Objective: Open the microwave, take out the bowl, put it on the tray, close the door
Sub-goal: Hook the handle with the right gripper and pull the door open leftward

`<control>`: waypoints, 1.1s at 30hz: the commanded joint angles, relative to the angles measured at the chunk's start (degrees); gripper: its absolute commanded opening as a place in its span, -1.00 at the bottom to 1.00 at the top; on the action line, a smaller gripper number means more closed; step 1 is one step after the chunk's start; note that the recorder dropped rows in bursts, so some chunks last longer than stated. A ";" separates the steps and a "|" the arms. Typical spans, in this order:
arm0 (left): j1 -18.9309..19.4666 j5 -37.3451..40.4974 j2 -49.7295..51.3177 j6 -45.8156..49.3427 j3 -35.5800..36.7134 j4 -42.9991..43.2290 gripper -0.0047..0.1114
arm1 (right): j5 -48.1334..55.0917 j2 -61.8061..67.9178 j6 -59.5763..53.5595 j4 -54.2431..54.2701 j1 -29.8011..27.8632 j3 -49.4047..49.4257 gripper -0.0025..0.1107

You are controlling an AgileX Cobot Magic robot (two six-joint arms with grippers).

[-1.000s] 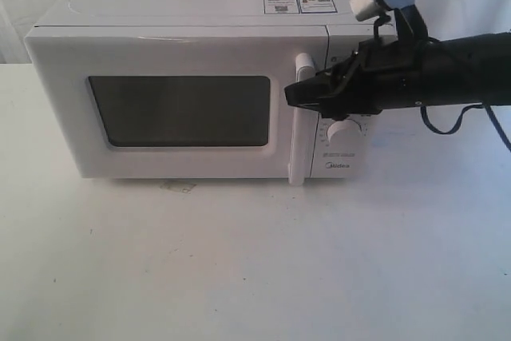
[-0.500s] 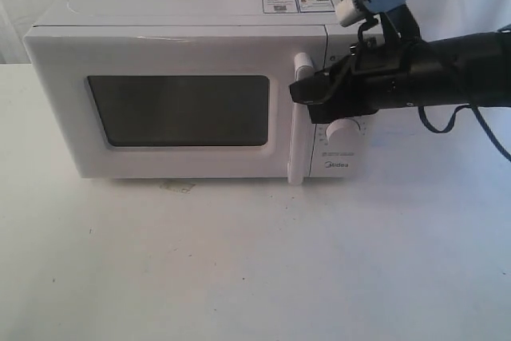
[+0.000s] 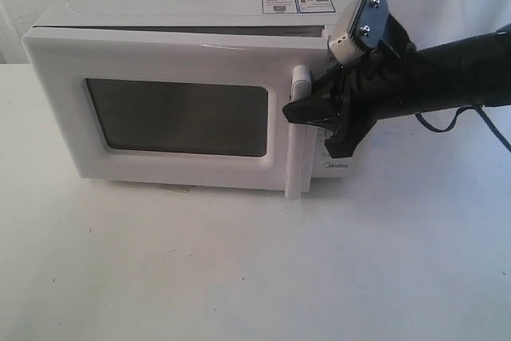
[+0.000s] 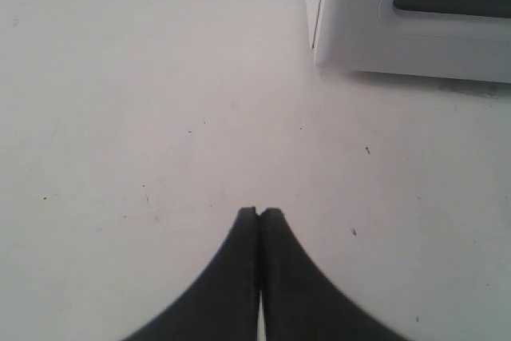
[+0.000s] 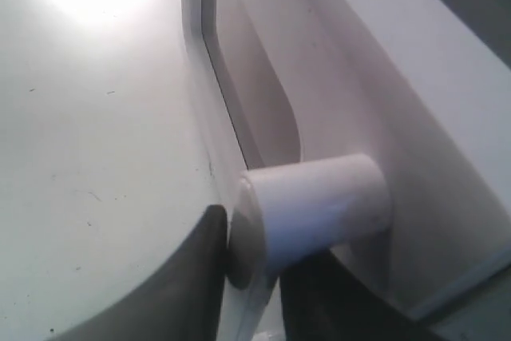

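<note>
The microwave (image 3: 200, 15) is sitting toward the back edge of the table (image 3: 239, 277), w/ its door (image 3: 176, 57) standing a crack ajar: a thin dark gap is showing along the door's top edge. The right gripper (image 3: 299, 109) is clamping the upper part of the vertical bar handle (image 3: 297, 165). In the right wrist view, its black fingers (image 5: 188, 277) are pressing on either side of the white bar. The left gripper (image 4: 259, 213) is clenched on nothing, hovering over bare table near the microwave's front left corner. The bowl isn't showing. It's prob. inside, but the dark window (image 3: 180, 117) is giving nothing away. No tray in view either.

Judged step: swinging the door open, so the task is only just getting going.

Risks from here:
- The grip is sitting high on the bar, so the pads may be sliding off if the pull isn't following the door's arc around the hinge on the far side.
- A pull straight toward the table's front edge, instead of along the arc, could be dragging the whole microwave fwd or twisting it, as nothing is bracing the body.
- The arm is crossing in front of the knob panel, so it could be bumping a knob as the door is swinging.
- The left arm is idling near the door's sweep and may be getting in its way.
</note>
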 commanded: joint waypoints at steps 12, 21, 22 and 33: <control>-0.11 0.20 -0.27 -0.41 0.24 0.03 -0.92 | 0.54 -1.76 10.23 3.94 2.27 -1.86 -0.72; -0.11 0.20 -0.27 -0.41 0.24 0.03 -0.92 | 2.05 -5.15 20.45 -10.27 2.27 -1.86 -0.34; -0.11 0.20 -0.27 -0.41 0.24 0.03 -0.92 | 1.95 -5.78 22.12 -12.17 2.27 -1.86 -0.35; -0.11 0.20 -0.27 -0.41 0.24 0.03 -0.92 | 4.90 -13.00 44.18 -32.02 2.27 -1.86 -0.37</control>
